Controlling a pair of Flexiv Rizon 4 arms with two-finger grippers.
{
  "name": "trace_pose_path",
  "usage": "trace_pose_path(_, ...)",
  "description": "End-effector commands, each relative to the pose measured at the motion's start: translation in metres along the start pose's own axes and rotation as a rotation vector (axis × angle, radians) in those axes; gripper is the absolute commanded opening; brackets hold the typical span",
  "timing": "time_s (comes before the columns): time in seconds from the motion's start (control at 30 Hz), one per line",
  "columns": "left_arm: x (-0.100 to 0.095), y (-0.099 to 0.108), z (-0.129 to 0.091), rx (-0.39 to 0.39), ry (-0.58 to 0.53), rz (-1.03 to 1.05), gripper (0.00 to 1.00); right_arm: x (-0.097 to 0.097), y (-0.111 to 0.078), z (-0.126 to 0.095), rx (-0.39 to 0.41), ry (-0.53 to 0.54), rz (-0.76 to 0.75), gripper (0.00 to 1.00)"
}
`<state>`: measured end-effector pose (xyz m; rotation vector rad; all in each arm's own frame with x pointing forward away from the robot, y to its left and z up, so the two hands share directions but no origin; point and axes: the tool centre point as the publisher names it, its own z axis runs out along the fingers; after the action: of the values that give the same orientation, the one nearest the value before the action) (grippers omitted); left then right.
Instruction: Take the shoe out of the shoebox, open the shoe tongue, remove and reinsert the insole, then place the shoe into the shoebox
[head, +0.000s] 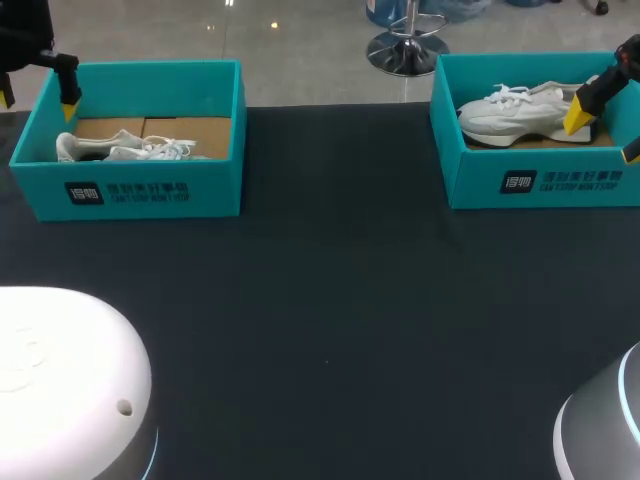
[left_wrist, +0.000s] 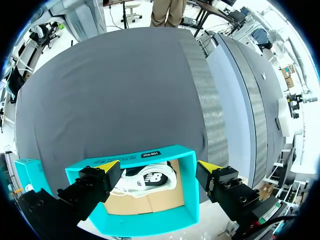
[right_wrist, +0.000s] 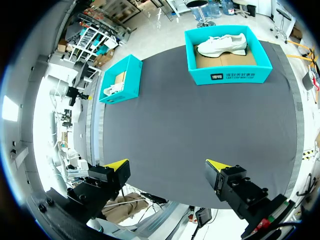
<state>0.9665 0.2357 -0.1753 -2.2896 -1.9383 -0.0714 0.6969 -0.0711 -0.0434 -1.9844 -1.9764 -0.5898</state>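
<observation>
Here, two teal boxes are seen in the head view near the 12 o'clock edge of the dark table (head: 330, 300): the left box (head: 140, 190) at 10 o'clock and the right box (head: 540, 182) at 2 o'clock, well apart. A broad stretch of tabletop is spread between them and runs from their front walls to the 6 o'clock edge. In the right wrist view the left box is shown close to the table's side edge.

The white left shoe (head: 120, 150) is kept low in the left box, against its 6 o'clock wall and toward the 9 o'clock corner, with brown cardboard floor showing behind it. The right shoe (head: 520, 115) is laid lengthwise from 9 to 3 o'clock and fills most of its box's floor.

The left gripper (left_wrist: 159, 166) is held above the left box with its fingers spread wide. The box is framed between them, and nothing is grasped. The right gripper (right_wrist: 167, 165) is likewise released. Only tabletop is seen between its fingers, and both boxes are far ahead of it.
</observation>
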Motion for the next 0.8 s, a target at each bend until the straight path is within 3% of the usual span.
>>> trace_pose_path(0.03, 0.000, -0.001, 0.000, -0.003, 0.002, 0.000, 1.00, 0.001, 0.003, 0.000, 0.005, -0.003, 0.001, 1.00)
trace_pose_path(0.17, 0.000, -0.001, 0.000, -0.003, 0.002, 0.000, 1.00, -0.019, 0.041, -0.010, -0.013, -0.080, 0.049, 1.00)
trace_pose_path(0.37, 0.000, -0.001, 0.000, -0.003, 0.002, 0.000, 1.00, -0.048, 0.105, -0.005, -0.018, -0.214, 0.139, 1.00)
trace_pose_path(0.6, 0.000, -0.001, 0.000, -0.003, 0.002, 0.000, 1.00, -0.078, 0.185, 0.033, 0.013, -0.411, 0.170, 1.00)
trace_pose_path(0.8, 0.000, -0.001, 0.000, -0.003, 0.002, 0.000, 1.00, -0.093, 0.230, 0.055, 0.051, -0.556, 0.191, 1.00)
